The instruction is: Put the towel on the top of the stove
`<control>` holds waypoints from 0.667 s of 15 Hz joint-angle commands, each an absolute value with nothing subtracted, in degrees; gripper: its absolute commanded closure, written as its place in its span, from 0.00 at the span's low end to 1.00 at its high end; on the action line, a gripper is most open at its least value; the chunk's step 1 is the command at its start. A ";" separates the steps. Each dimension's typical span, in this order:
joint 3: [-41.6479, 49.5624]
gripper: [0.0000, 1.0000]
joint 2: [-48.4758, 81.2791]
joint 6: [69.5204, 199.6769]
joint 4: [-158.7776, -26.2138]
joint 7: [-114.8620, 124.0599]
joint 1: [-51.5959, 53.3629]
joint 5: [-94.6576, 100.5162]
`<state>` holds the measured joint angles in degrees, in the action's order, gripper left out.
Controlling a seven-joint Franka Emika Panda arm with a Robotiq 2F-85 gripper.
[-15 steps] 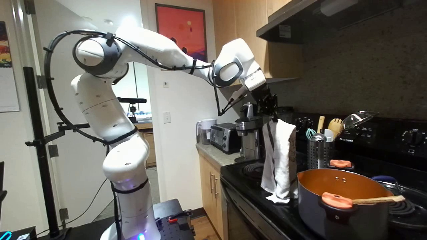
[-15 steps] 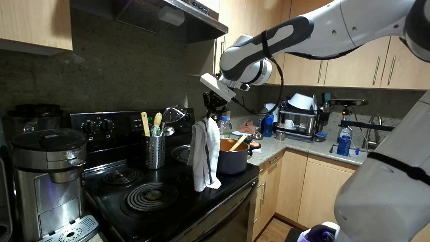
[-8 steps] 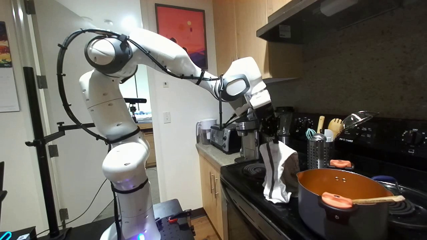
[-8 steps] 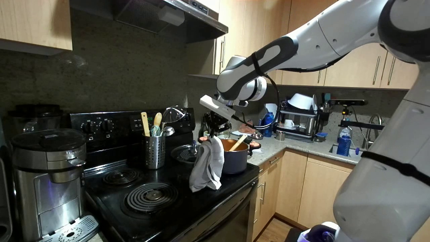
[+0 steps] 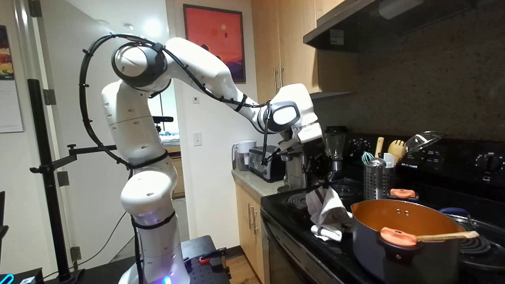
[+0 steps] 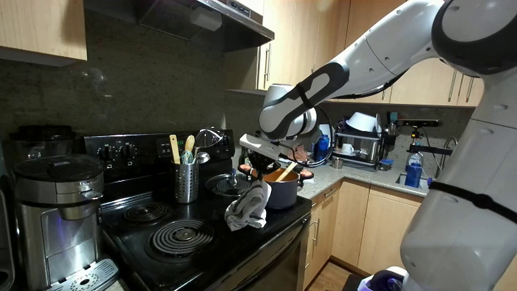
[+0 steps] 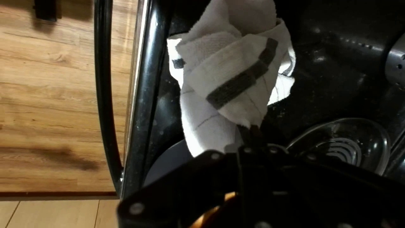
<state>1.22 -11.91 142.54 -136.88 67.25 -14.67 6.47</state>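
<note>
Step in hand is likely the set-down: towel (image 6: 247,207) bunched, lower folds on the stove (image 6: 220,248), just beside the pot (image 6: 283,195) — touching or not, can't tell. Lower the rest until it goes slack, keep clear of the pot, then release slowly and rise straight up so nothing drags. Gripper (image 7: 250,130) is pinched nearly together — clamped on the towel's raised end.

- White arm (image 5: 135,130), dark grey joint bands (image 5: 159,66)
- Black cable (image 5: 82,85) loops at ten o'clock in an exterior view
- Blue light (image 5: 167,280) glows at six
- Black gripper (image 7: 250,132), pale screw heads (image 7: 137,208)
</note>
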 commanded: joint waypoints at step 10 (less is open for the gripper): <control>1.98 1.00 -6.33 141.69 -136.96 76.02 -13.90 18.04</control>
